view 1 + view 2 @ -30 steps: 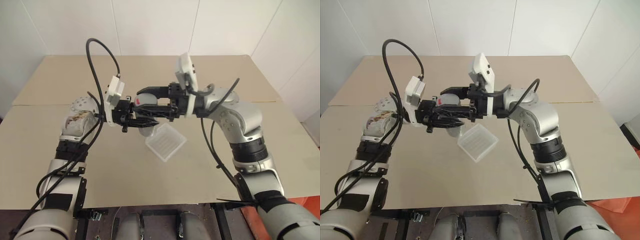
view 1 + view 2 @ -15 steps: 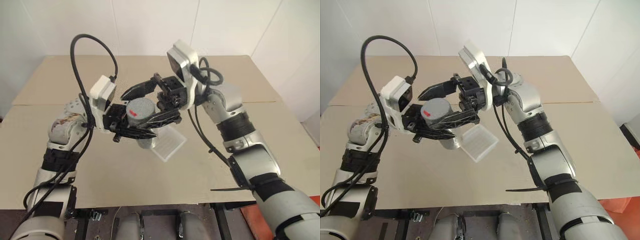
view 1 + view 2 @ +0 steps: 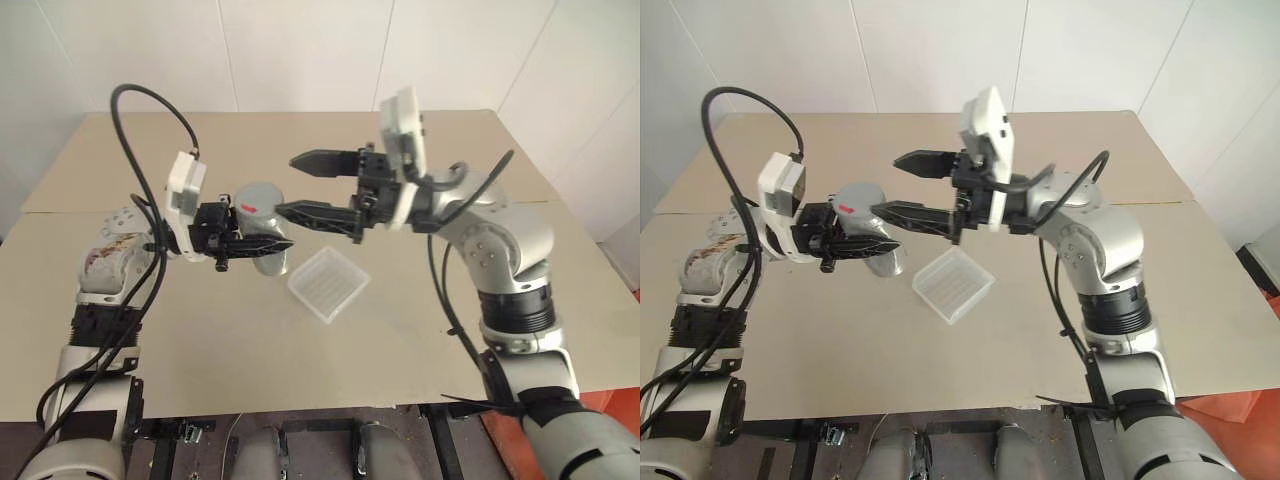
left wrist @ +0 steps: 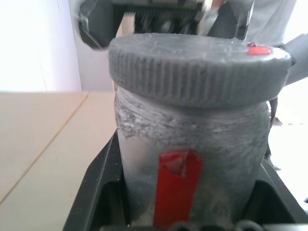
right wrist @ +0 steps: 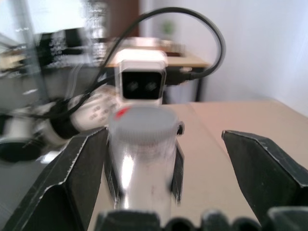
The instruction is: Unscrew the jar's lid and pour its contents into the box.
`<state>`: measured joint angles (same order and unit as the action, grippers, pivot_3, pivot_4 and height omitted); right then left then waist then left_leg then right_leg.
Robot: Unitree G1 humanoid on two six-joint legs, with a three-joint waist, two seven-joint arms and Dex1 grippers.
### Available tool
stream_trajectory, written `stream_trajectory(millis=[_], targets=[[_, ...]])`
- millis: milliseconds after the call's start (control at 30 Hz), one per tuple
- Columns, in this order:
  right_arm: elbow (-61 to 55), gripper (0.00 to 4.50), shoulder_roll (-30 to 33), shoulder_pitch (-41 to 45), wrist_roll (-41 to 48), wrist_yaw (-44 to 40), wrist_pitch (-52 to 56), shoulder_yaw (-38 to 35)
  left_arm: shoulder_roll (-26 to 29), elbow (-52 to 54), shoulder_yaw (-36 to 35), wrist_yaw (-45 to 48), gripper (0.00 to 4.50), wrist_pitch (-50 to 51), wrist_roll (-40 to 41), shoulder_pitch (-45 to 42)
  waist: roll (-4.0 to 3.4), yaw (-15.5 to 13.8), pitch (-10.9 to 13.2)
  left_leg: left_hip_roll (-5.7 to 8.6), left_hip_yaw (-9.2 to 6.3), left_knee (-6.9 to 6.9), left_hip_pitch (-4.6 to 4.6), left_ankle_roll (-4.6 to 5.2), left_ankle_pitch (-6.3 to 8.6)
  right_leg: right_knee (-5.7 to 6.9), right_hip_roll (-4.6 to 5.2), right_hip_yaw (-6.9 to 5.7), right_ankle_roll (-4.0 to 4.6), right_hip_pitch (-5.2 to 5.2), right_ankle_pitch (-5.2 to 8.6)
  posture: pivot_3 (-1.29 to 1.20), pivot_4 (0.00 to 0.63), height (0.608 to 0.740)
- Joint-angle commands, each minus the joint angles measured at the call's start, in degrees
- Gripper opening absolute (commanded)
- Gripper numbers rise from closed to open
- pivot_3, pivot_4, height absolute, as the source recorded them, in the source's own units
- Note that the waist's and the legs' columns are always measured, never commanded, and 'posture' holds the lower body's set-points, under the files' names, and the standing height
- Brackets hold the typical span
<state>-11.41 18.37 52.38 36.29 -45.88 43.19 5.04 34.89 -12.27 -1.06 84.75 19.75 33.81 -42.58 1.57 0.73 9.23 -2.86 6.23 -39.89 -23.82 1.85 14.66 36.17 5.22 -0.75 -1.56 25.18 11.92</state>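
The left claw [image 3: 262, 243] grips the jar [image 4: 192, 159], its red stripe [image 4: 177, 185] facing out, lid [image 4: 197, 67] on. The right claw [image 3: 298, 185] gapes wide beside it, above the box [image 3: 328, 283]. No writing is legible.

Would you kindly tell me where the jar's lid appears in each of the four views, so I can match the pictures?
Left eye view: the lid sits left of centre, on the jar above the left gripper.
Right eye view: the lid is left of centre.
Left wrist view: the lid is close up, on the jar.
Right wrist view: the lid is central.
Shared landmark: the red mark on the lid's top.
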Motion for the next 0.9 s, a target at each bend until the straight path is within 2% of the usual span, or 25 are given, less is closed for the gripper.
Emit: stream_trajectory(millis=[33,500,700,900], targets=[[-5.19,4.41,-0.73,0.0,0.25,4.72,2.61,-0.05,-1.1,-1.16,0.9,1.28,1.98,-2.88,-1.67,-2.03,0.0,-0.07,0.0,0.01,0.02,0.0,-0.02,0.01,0.01,-0.03,0.01,0.0,0.0,0.0,0.0,0.0,0.15,0.74],[-0.75,4.41,-2.56,4.6,-4.55,5.03,1.72,6.42,-3.36,-4.14,0.19,1.41,1.98,-5.08,-2.89,-3.94,0.0,0.11,0.0,0.01,-0.01,-0.02,-0.04,0.08,0.05,-0.05,0.0,0.01,0.0,0.0,0.0,0.0,0.15,0.74],[3.56,4.41,-2.67,4.22,-6.71,4.07,-2.3,4.64,-2.59,-2.99,-0.18,1.54,1.98,-5.07,-2.81,-3.05,0.0,0.07,0.0,0.01,-0.01,-0.02,-0.05,0.09,0.05,-0.06,0.0,0.0,-0.01,0.0,0.0,0.0,0.15,0.74],[5.3,4.41,0.25,3.19,-5.17,0.99,-4.79,0.01,-1.13,-2.03,-1.26,1.32,1.98,-3.37,-1.73,-1.88,0.0,0.09,0.0,0.01,-0.02,-0.02,-0.05,0.09,0.05,-0.06,0.0,0.01,-0.01,0.0,0.0,0.0,0.15,0.74]])
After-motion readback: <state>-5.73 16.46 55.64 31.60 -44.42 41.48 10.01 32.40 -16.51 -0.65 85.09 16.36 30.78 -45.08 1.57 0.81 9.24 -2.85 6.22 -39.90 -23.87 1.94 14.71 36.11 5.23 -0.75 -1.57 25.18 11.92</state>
